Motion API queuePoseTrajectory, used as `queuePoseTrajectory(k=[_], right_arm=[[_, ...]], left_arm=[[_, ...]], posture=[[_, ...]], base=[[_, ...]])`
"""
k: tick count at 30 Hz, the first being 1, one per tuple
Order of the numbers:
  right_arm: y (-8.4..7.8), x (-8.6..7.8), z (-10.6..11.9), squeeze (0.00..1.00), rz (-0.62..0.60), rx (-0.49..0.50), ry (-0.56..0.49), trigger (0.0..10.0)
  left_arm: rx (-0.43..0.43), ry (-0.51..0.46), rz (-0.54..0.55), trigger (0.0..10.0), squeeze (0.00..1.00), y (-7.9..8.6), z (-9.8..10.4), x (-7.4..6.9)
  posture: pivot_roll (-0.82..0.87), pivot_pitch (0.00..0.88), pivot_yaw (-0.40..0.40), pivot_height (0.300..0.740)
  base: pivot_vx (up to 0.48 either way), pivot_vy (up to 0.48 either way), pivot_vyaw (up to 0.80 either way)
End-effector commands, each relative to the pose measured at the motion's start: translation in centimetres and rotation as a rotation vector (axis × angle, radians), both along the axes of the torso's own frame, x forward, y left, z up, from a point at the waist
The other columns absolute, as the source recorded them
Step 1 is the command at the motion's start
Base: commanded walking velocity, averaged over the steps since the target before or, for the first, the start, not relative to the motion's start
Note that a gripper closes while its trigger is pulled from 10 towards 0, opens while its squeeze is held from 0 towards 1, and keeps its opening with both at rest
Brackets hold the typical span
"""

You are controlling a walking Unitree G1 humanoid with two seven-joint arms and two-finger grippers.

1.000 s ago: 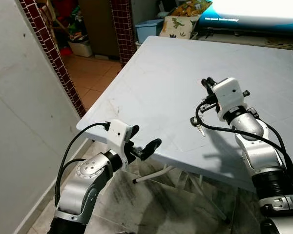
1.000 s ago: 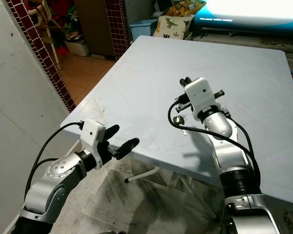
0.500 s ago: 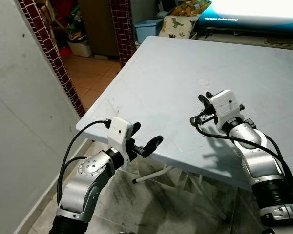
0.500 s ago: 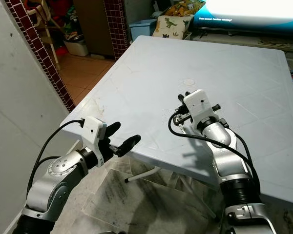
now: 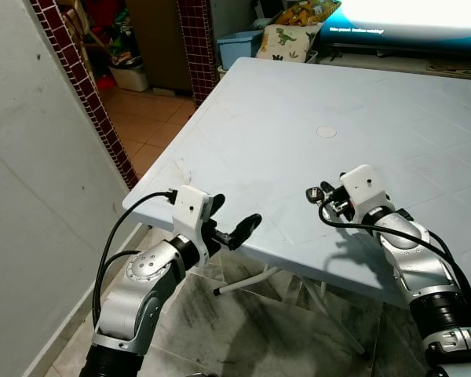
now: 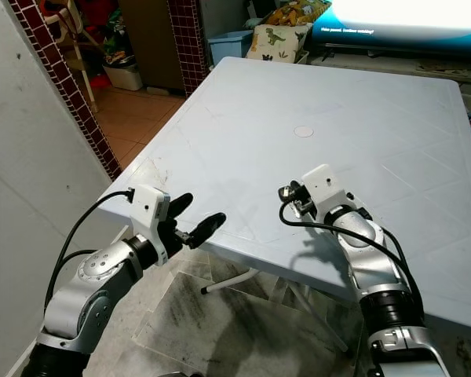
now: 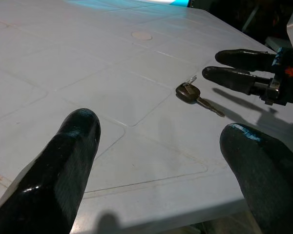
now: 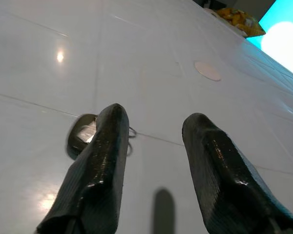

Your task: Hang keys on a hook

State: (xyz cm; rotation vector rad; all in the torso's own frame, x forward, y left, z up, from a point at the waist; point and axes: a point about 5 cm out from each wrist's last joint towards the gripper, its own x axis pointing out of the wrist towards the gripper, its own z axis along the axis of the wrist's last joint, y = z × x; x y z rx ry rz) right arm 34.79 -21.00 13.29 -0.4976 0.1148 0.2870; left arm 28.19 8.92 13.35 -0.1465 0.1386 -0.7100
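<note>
A dark-headed key on a small ring (image 7: 188,92) lies flat on the white table (image 5: 282,102), near its front edge. My right gripper (image 5: 327,194) is down at the tabletop with its fingertips just short of the key. It is open, with nothing between its fingers. In the right wrist view the key (image 8: 79,137) lies beside and partly behind one finger (image 8: 100,161). My left gripper (image 5: 234,217) is open and holds nothing. It hovers off the table's front-left edge, a little above the height of the tabletop.
A round cap (image 5: 326,132) marks the table's middle. A white wall (image 5: 31,196) stands close on the left, ending in a red-tiled pillar (image 5: 78,78) by a doorway. Behind the table are a blue bin (image 5: 239,45), a dinosaur cushion (image 5: 286,39) and a lit screen (image 5: 408,20).
My right gripper has come down and back towards me, from above the table to the tabletop beside the key. The key has stayed in place. My left arm has barely moved.
</note>
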Motion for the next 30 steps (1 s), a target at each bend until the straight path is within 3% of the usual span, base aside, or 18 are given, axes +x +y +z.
queuePoseTrajectory(k=[1,4,5,6,19,20,21,30], right_arm=[[0.1,0.4,0.6,1.00,0.018,-0.002,-0.020,10.0],[0.1,0.7,0.5,1.00,0.030,0.000,-0.012,10.0],[0.1,0.7,0.4,0.58,0.037,0.000,-0.010,10.0],[0.2,0.7,0.3,0.00,0.045,0.003,-0.006,10.0],[0.5,1.3,-0.7,0.00,0.069,0.055,0.039,10.0],[0.5,1.4,-0.8,0.00,0.066,0.057,0.042,3.1],[0.5,1.4,-0.8,0.00,0.064,0.063,0.043,0.0],[0.7,1.6,-1.0,0.00,0.069,0.076,0.044,0.0]], left_arm=[[0.004,-0.003,0.004,10.0,0.00,0.4,0.2,0.0],[0.006,-0.003,0.004,10.0,0.00,0.5,0.3,0.0],[0.007,-0.003,0.003,10.0,0.00,0.5,0.3,0.0],[0.008,-0.003,0.002,10.0,0.00,0.5,0.3,0.0],[0.019,-0.002,-0.002,10.0,0.00,0.8,0.4,-0.1],[0.020,-0.002,-0.003,10.0,0.00,0.8,0.4,-0.1],[0.022,-0.003,-0.003,10.0,0.00,0.8,0.4,-0.1],[0.027,-0.002,-0.002,10.0,0.00,1.0,0.5,-0.2]], posture=[[0.03,0.058,0.127,0.740],[0.03,0.059,0.129,0.740],[0.03,0.059,0.130,0.740],[0.04,0.059,0.131,0.740],[0.05,0.059,0.139,0.740],[0.05,0.059,0.140,0.740],[0.05,0.059,0.140,0.740],[0.06,0.065,0.142,0.740]], base=[[0.000,0.000,0.00],[0.000,0.000,0.00],[0.000,0.000,0.00],[0.000,0.000,0.00],[0.000,0.000,0.00],[0.000,0.000,0.00],[0.000,0.000,0.00],[0.000,0.000,0.00]])
